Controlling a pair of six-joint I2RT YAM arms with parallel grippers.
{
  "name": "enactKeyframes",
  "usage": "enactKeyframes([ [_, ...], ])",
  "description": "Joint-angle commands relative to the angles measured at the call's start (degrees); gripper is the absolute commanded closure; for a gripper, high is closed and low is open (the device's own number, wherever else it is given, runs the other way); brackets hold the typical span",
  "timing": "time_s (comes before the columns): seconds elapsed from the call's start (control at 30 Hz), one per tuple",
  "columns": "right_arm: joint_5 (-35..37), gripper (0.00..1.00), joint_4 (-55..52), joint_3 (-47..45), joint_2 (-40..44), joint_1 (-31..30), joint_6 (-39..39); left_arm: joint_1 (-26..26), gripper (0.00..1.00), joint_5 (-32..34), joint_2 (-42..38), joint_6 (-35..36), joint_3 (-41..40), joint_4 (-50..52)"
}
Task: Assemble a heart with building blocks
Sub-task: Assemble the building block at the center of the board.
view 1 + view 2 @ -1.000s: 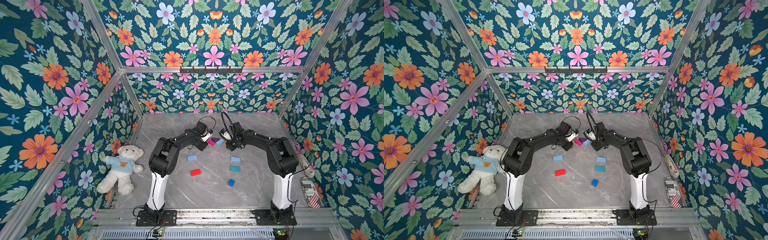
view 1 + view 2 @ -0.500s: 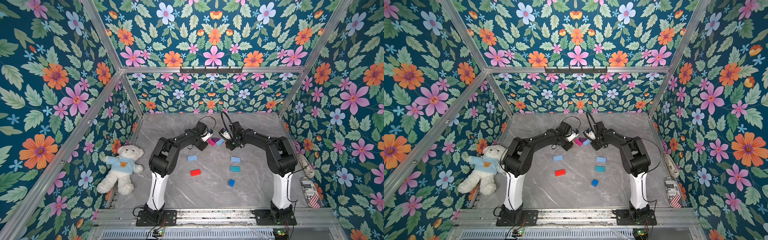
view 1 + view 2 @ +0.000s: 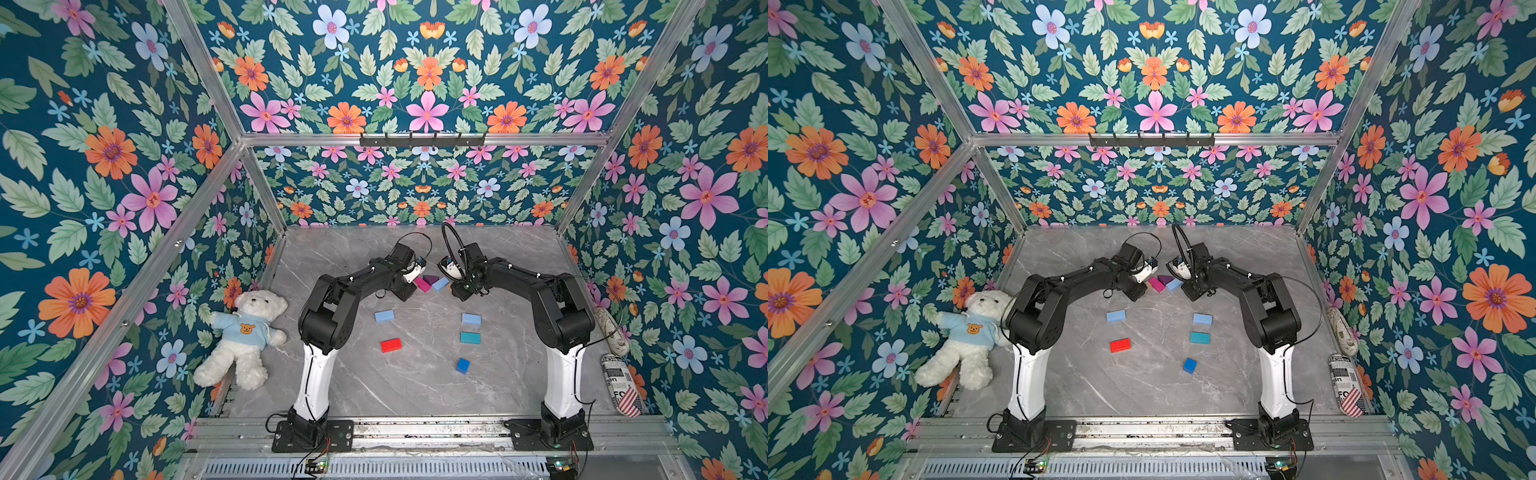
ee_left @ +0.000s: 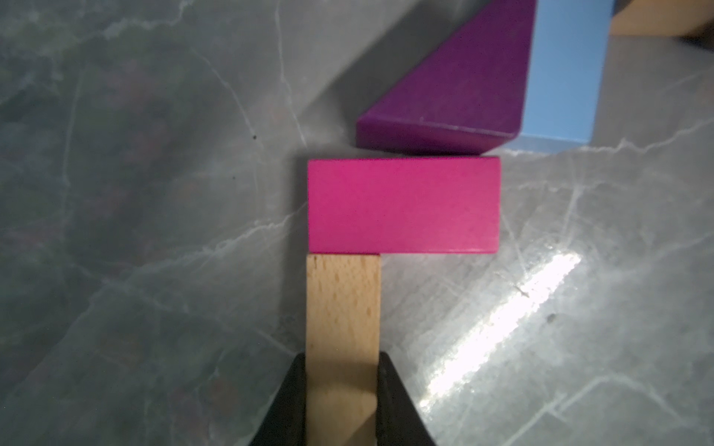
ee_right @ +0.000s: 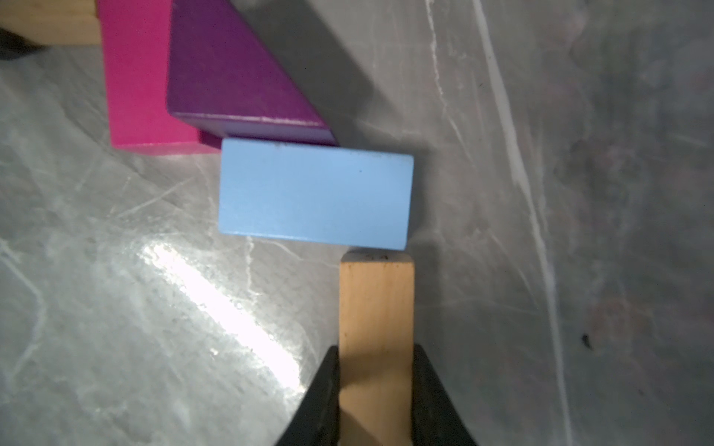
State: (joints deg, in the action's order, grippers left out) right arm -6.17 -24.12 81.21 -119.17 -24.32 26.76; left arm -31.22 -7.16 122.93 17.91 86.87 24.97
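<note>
Near the middle back of the table, a purple wedge [image 4: 456, 85] lies between a magenta brick [image 4: 402, 204] and a light blue brick [image 5: 315, 193], touching both. My left gripper [image 4: 342, 357] is shut on a tan block [image 4: 342, 309] whose far end butts against the magenta brick's long side. My right gripper [image 5: 374, 349] is shut on another tan block [image 5: 376, 301], its end just short of the light blue brick. In both top views the two wrists lean in over this cluster [image 3: 430, 282] from either side.
Loose building blocks lie nearer the front: a light blue brick [image 3: 384, 316], a red one [image 3: 390, 345], another light blue [image 3: 471, 319], a teal one [image 3: 470, 337] and a dark blue cube [image 3: 462, 365]. A white teddy bear [image 3: 245, 332] leans at the left wall. A printed can [image 3: 621, 386] lies at the right edge.
</note>
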Motion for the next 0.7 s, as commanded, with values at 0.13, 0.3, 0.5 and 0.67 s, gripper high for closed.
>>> enactKeyframes([
  [0.13,1.9,0.78,-4.3,-0.9,-1.7,-0.1,-0.2,0.0,0.76,2.5,1.4,0.2,-1.3,6.3],
  [0.3,1.7,0.78,-4.3,-0.8,-1.7,-0.1,-0.3,0.0,0.76,2.6,1.2,0.2,-1.6,6.1],
  [0.5,1.7,0.78,-4.3,-0.4,-1.8,0.0,-0.4,0.0,0.76,2.6,1.0,0.1,-2.1,5.8],
  [0.67,1.4,0.78,-4.1,-0.4,-1.9,-0.1,-0.5,0.0,0.76,2.7,0.8,0.1,-2.2,5.6],
])
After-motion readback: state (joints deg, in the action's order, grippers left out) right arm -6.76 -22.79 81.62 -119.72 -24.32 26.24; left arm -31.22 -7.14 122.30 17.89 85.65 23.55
